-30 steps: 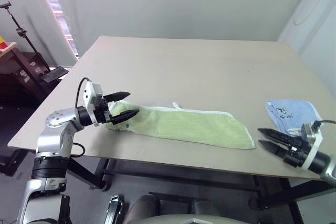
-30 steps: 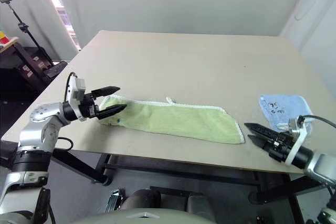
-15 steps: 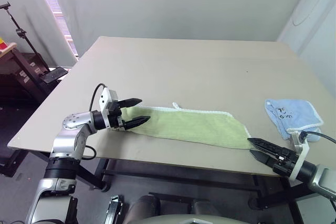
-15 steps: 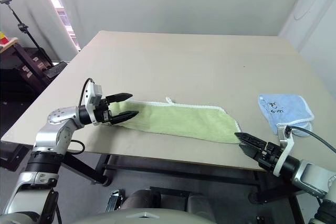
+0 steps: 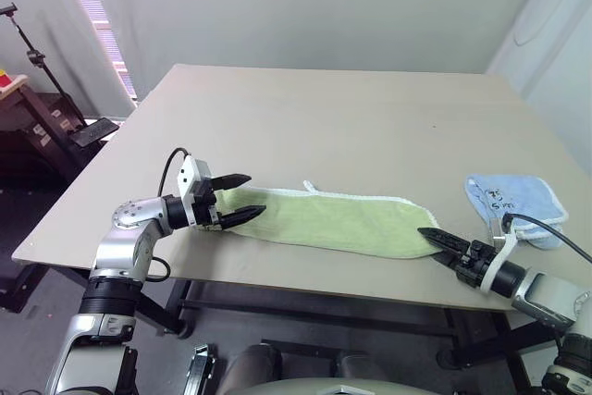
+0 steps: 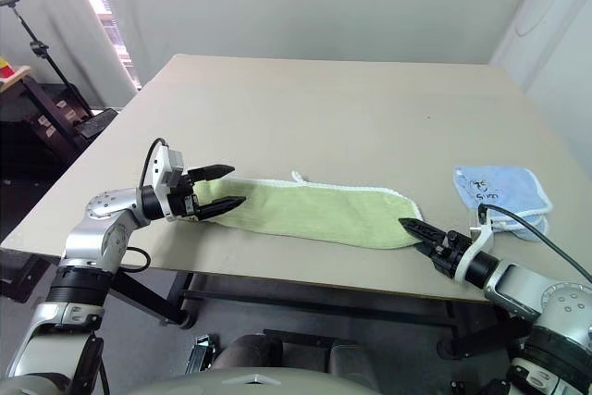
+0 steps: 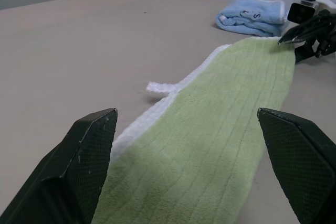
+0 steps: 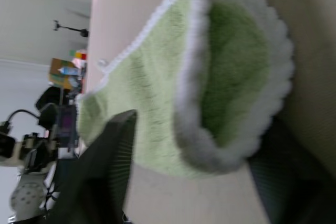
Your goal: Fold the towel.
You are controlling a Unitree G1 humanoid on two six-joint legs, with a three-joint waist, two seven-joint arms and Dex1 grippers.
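The light green towel [image 5: 333, 221] lies as a long strip along the table's front edge, with its white loop [image 5: 311, 187] on the far side. My left gripper [image 5: 256, 194] is open and level, one finger above and one in front of the towel's left end; the left wrist view shows the towel [image 7: 220, 124] running away between those fingers [image 7: 84, 166]. My right gripper [image 5: 428, 233] is at the towel's right end. In the right wrist view its fingers [image 8: 107, 171] stand open on either side of the rounded, white-edged end [image 8: 236, 77], with a gap showing.
A folded light blue cloth [image 5: 516, 203] lies at the table's right edge, just behind my right wrist. The tan table [image 5: 324, 108] stretches far back. A tripod [image 5: 32, 48] and dark shelves [image 5: 42, 127] stand off the left side.
My right gripper has moved left and down from just right of the towel to the towel's right end, and its fingers have narrowed. The left gripper shifted right at first, then held still.
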